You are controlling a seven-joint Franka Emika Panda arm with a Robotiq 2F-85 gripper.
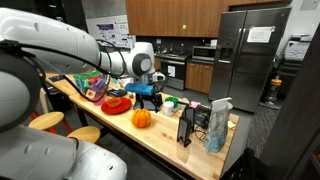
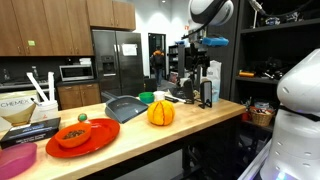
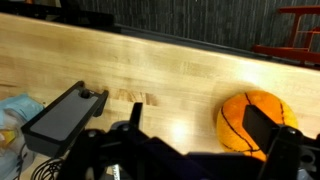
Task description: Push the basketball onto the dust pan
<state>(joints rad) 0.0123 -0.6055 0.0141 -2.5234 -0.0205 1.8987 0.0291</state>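
the approach is being made: the gripper (image 1: 150, 90), fingers being held wide and empty, is being hung above the basketball (image 1: 142, 117), which is lying on the counter (image 1: 172, 142) near the dust pan (image 1: 117, 103). by judgement, a descent on the ball's far side is being called for next.

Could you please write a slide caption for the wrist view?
Open end effector above the wooden counter, with the basketball beside one finger.

Basketball (image 1: 141, 117) lies on counter (image 1: 168, 141) — near dust pan (image 1: 115, 103).
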